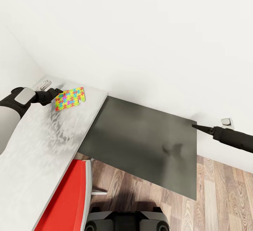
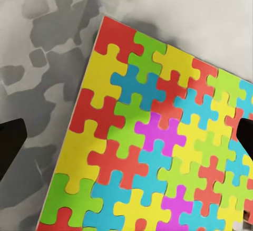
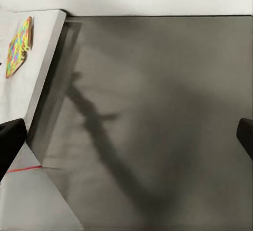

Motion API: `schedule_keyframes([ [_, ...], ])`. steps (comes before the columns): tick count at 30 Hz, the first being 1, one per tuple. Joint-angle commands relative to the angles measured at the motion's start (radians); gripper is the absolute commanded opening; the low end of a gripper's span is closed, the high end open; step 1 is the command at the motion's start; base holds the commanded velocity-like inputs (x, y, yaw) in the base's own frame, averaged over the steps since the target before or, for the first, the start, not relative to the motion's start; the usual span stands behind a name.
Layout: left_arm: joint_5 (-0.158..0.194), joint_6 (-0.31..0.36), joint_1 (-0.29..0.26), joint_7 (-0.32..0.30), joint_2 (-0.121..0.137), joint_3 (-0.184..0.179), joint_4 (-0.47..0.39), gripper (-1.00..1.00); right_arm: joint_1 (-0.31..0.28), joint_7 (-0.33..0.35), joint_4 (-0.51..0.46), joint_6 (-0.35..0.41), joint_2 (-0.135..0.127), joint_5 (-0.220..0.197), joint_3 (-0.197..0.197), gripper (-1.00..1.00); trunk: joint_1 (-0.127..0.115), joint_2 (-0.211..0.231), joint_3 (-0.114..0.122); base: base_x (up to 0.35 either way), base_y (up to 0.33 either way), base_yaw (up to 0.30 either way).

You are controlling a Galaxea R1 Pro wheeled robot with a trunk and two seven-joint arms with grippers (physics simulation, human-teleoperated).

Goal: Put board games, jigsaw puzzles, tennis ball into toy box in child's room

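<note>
Risk: the thin squarish jigsaw puzzle board of yellow, pink, blue and green interlocking pieces [image 1: 70, 98] lies flat, so from here the fingers may skate over its face or nudge it along instead of catching an edge.
Cause: a low flat board offers little to bite; it also sits near the far end of the long pale grey smooth-topped table [image 1: 42, 146], by the edge that borders the lower dark grey cabinet [image 1: 144, 146], so a push that way could tip it off.
Puzzle vs jaws: in the left wrist view the board spreads between and below the two dark fingertips [image 2: 10, 141], off-centre toward one of them.
Left gripper [image 1: 56, 93]: at the board's near corner, jaws apart, nothing held.
Right gripper [image 1: 196, 127]: over the cabinet's far right corner, well apart from the puzzle; tips apart in its wrist view, empty.
Toy box: whereabouts unknown from here.
</note>
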Motion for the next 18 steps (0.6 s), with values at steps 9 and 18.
schedule_keyframes([
  [9,0.012,0.003,-0.001,0.002,0.0,-0.004,-0.002,1.0,0.003,0.028,0.0,0.004,-0.006,0.007,-0.001,1.0,0.001,-0.002,-0.011,0.0,0.0,0.0],
  [18,0.013,0.002,-0.003,0.0,0.0,-0.003,-0.003,1.0,0.003,0.033,0.0,0.004,-0.005,0.007,0.001,1.0,0.001,-0.002,-0.024,0.0,0.0,0.0],
])
